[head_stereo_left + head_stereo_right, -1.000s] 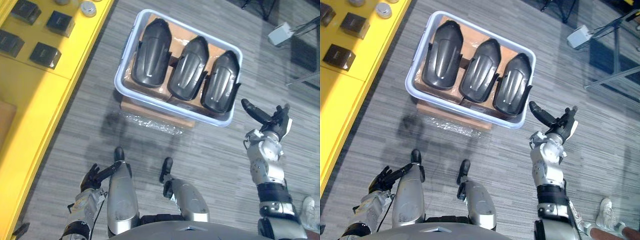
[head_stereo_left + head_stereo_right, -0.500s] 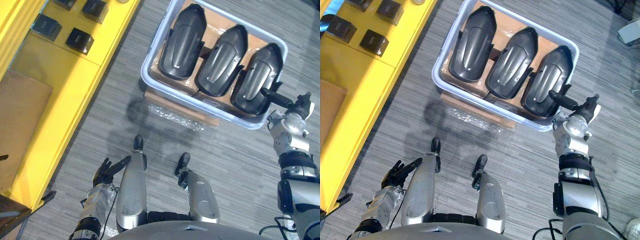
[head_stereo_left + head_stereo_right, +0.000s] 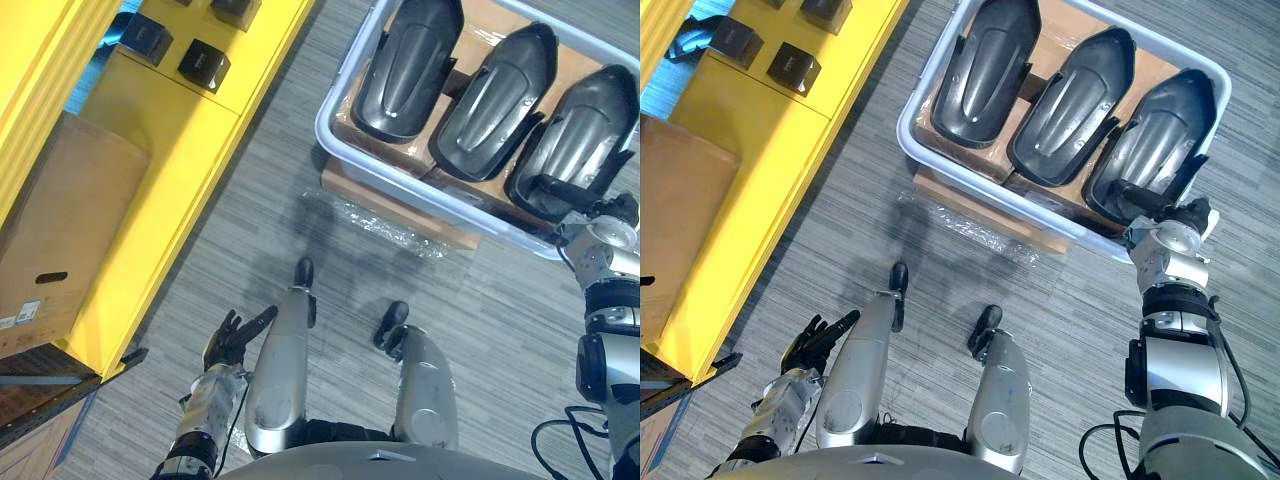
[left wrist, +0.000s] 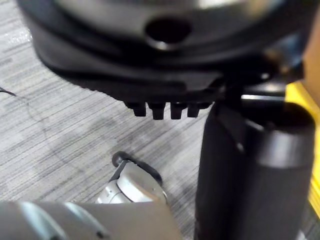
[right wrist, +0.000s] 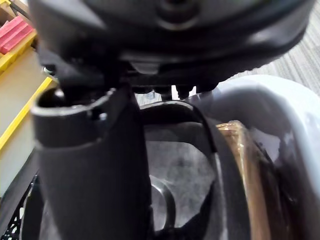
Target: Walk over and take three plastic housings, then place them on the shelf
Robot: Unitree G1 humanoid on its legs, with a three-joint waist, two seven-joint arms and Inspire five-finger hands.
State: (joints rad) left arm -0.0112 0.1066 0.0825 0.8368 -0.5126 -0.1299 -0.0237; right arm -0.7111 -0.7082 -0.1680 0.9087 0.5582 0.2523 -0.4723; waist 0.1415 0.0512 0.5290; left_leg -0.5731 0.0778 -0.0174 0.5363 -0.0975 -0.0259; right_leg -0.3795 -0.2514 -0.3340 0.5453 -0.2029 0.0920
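Three housings (image 3: 495, 85) are lying side by side in the bin (image 3: 322, 125), none taken yet. The right hand (image 3: 1175, 215) is reaching unclenched at the rightmost housing (image 3: 585, 135), and ideally should be wrapping its near rim firmly before lifting. The left hand (image 3: 235, 338) is hanging loose with its fingers spread.

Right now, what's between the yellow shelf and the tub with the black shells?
Only bare grey floor lies between the yellow shelf and the tub; the left eye view shows it.
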